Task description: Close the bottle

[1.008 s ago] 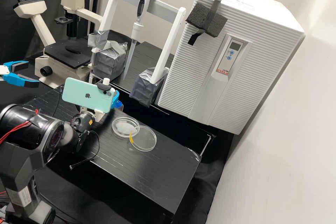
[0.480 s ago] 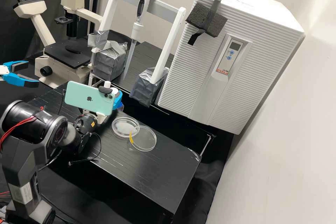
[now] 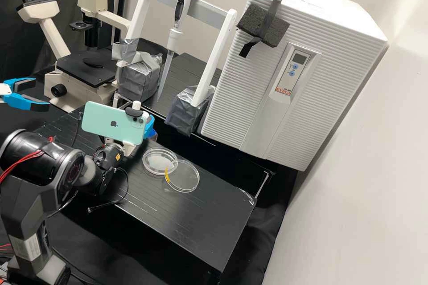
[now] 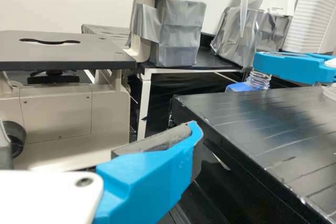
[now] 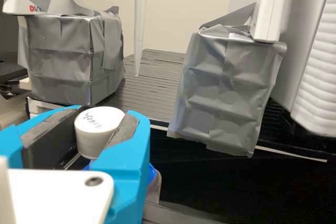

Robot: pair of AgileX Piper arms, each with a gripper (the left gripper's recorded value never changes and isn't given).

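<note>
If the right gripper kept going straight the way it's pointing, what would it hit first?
Probably the grey taped block at the foot of the pipette stand: the right gripper, shut on the white cap, points roughly at its near edge. Depth is unclear.

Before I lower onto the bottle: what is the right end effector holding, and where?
A white cap, pinched by its sides between the two fingers.

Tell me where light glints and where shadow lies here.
High view: the clear round dishes catch pale glints; the black slatted bench has a dull sheen. Left wrist view: the bench top reflects a grey haze. Right wrist view: the grey tape-wrapped block shines along its creases, shadow beneath; the white round cap is lit on top, shaded at its side.
</note>
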